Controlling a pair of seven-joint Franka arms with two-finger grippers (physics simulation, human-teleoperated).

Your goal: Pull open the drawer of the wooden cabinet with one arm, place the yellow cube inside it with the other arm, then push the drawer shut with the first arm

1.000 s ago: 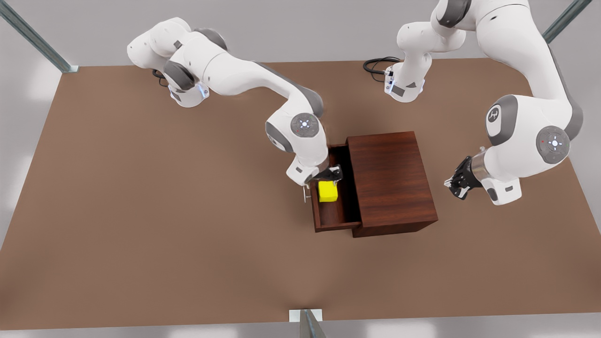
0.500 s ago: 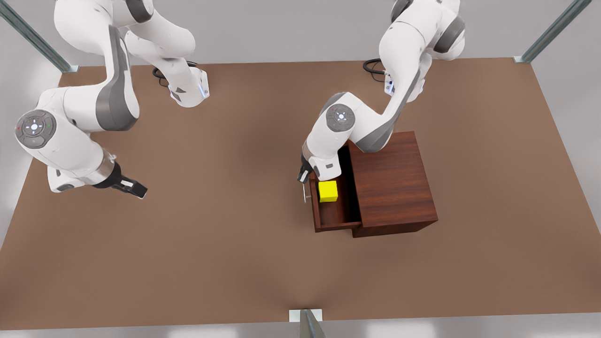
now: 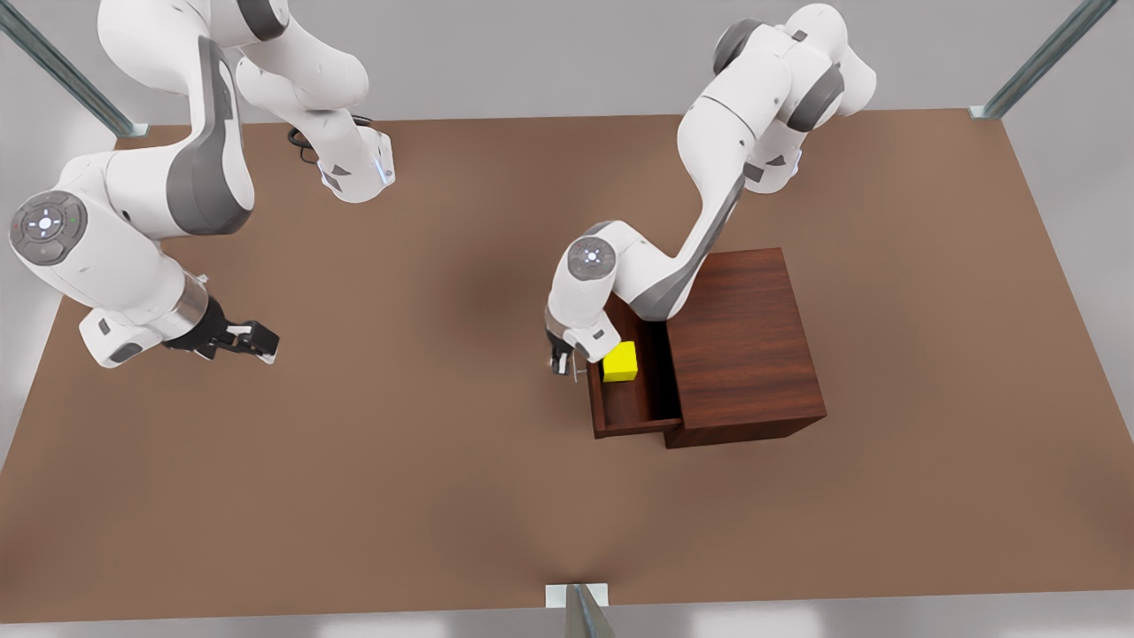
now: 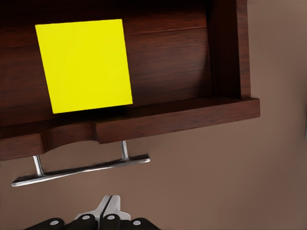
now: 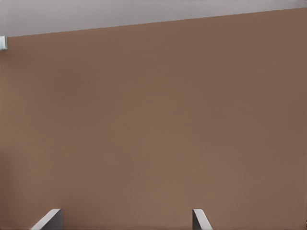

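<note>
The boxy dark reddish-brown wooden cabinet (image 3: 740, 341) stands on the flat matte brown bench (image 3: 399, 461), at about three o'clock from the bench's middle in the front view. Its top is plain and flat, with streaky lengthwise grain. Its shallow reddish-brown wood drawer (image 3: 631, 409) stands pulled out from the cabinet's nine o'clock side, a low-walled tray of the same streaked wood with a flat front panel. A thin polished silver bar handle (image 4: 79, 170) on two short posts stands off that panel.

The small bright yellow cube (image 3: 621, 361) sits inside the open drawer on its floor, close behind the front panel. In the left wrist view (image 4: 84, 64) its face is plain, evenly coloured and sharp-edged, with the dark wood all around it.

The left gripper (image 3: 561, 361), black on a white jointed arm with grey joint panels, hangs just outside the drawer front, at nine o'clock from the cube and close to the handle. In the left wrist view its jaws are pressed together with nothing between them, their pale tips (image 4: 109, 205) pointing at the handle but apart from it.

The right gripper (image 3: 257, 341), identical in look, waits over bare bench well away at nine o'clock from the cabinet. The right wrist view shows its jaws spread wide, two grey fingertips (image 5: 48, 219) with only smooth brown bench between them.
</note>
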